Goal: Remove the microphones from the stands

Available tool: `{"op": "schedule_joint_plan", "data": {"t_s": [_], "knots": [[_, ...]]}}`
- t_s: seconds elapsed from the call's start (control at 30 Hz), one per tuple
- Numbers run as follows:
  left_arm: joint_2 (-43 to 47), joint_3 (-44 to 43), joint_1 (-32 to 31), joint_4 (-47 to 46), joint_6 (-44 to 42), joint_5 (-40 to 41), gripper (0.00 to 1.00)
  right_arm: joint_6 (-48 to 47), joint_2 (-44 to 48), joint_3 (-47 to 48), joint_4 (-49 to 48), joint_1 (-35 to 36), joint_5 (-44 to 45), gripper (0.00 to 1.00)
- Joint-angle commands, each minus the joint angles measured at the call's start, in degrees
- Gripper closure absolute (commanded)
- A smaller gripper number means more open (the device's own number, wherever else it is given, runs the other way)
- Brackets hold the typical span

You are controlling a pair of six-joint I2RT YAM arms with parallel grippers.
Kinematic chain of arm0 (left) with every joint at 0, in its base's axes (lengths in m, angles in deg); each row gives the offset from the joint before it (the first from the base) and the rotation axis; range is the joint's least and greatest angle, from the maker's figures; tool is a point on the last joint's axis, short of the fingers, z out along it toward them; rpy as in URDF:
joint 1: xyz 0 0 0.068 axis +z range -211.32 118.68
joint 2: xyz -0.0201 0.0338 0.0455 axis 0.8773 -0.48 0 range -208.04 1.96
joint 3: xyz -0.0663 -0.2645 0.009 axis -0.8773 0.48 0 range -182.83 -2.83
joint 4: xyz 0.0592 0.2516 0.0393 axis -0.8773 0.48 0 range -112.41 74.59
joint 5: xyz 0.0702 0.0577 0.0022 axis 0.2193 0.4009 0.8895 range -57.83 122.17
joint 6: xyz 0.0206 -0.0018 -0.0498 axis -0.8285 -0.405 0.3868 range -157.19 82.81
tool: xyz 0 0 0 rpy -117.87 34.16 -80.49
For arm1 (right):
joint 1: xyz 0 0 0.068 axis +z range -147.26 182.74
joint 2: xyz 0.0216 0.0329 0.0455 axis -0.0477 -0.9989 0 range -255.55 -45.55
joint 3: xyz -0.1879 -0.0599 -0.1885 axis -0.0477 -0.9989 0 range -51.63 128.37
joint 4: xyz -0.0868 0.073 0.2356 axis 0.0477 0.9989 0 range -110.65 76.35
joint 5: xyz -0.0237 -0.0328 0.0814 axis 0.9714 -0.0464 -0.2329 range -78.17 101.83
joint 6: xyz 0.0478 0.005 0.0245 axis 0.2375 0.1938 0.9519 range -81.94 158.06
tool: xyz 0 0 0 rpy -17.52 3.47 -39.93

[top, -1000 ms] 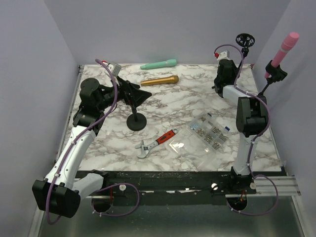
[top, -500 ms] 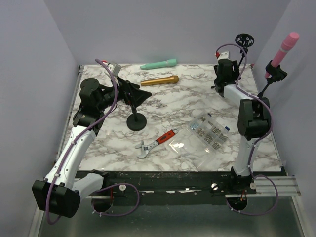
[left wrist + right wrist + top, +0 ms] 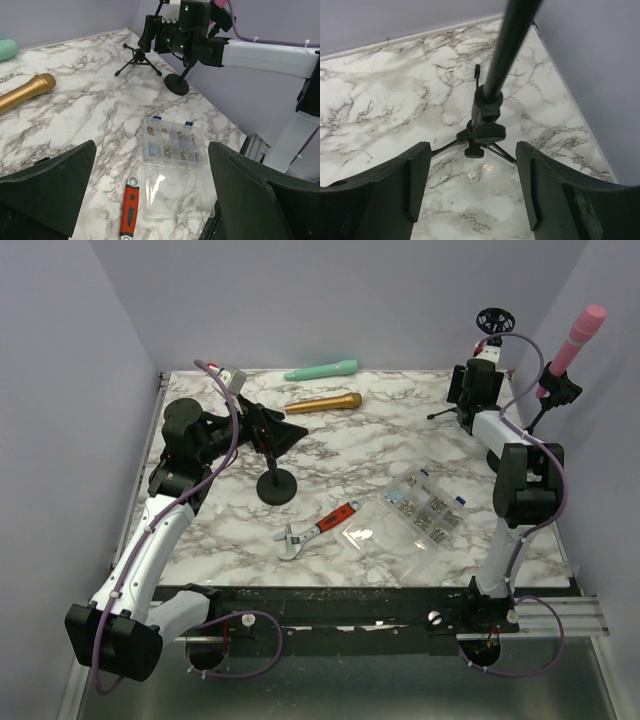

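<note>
On the marble-topped table point(image 3: 400, 440), the teal handheld microphone point(image 3: 322, 370) lies along the far edge, with the gold metal microphone point(image 3: 323, 401) just before it. The black round-based stand point(image 3: 276, 486) stands left of centre. Before it lies the red-handled wrench point(image 3: 318, 529), and the clear plastic compartment box point(image 3: 420, 510) lies to the wrench's right. The pink microphone point(image 3: 578, 335) sits in its black clip stand point(image 3: 558, 388) at the far right, and the small black tripod point(image 3: 138, 54) stands to that stand's left.

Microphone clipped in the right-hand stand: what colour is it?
The microphone is pink; the top external view shows it best.
</note>
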Motion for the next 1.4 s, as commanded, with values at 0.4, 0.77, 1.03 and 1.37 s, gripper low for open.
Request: {"op": "schedule_joint_plan", "data": {"t_s": [0.4, 0.77, 1.03, 1.37], "knots": [[0.17, -1.05, -0.28, 0.15, -0.54, -0.29, 0.01, 12.51, 0.64, 1.09, -2.22, -6.08, -9.90, 0.51], [-0.05, -1.14, -0.28, 0.20, -0.54, -0.33, 0.01, 12.02, -0.36, 2.28, -2.67, -6.92, -12.11, 0.62], [0.17, -1.09, -0.28, 0.22, -0.53, -0.36, 0.01, 6.66, -1.16, 3.74, 0.40, -6.87, -11.47, 0.99], [0.59, -1.04, -0.30, -0.12, -0.14, -0.56, 0.01, -19.97, -3.75, -0.05, -2.99, -1.16, 7.58, 0.99]]}}
